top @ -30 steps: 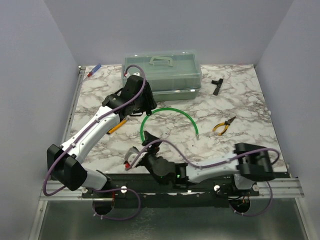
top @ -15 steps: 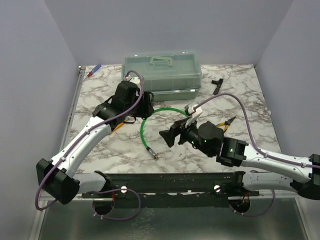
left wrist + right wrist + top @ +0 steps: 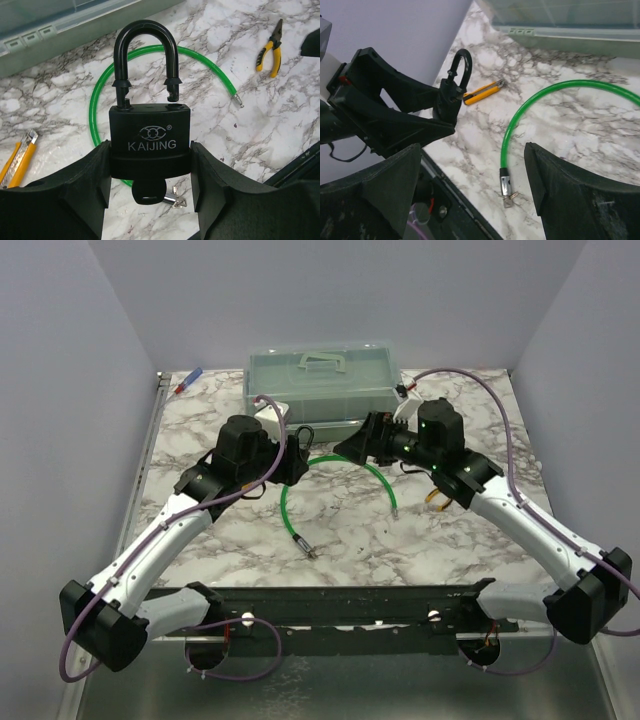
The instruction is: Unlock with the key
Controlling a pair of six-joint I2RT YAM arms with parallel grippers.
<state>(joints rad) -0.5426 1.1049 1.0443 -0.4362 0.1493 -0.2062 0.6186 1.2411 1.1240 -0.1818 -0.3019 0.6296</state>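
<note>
From above, your left pincer [image 3: 297, 452] is clamped on the padlock [image 3: 300, 438] over the table [image 3: 200, 420]. Your right pincer [image 3: 355, 445] hangs wide open and empty close beside it. You cannot make out the key from here, so do not steer the approach on this view alone, or the two pincers may bump and shove the lock askew. In the left wrist view the padlock [image 3: 150, 140] sits upright between the fingers [image 3: 95, 175], gripped by its flanks only. The key [image 3: 149, 192] appears to sit in the keyhole underneath, its round black head poking out low between those fingers. One leg of the shackle [image 3: 145, 27] seems to stand just clear of the body, so the lock may already be released. Check that before you twist anything, since extra force could bend the thin blade or spin the body in that side grip. The head is tiny and boxed in, so wide jaws may catch a left finger instead. In the right wrist view your right pincer [image 3: 472, 150] gapes with nothing in it, the padlock [image 3: 452, 90] shows edge-on ahead, and the key is hidden. The green cable [image 3: 503, 150] lies on the table below, and a low pass could snag its end.
</note>
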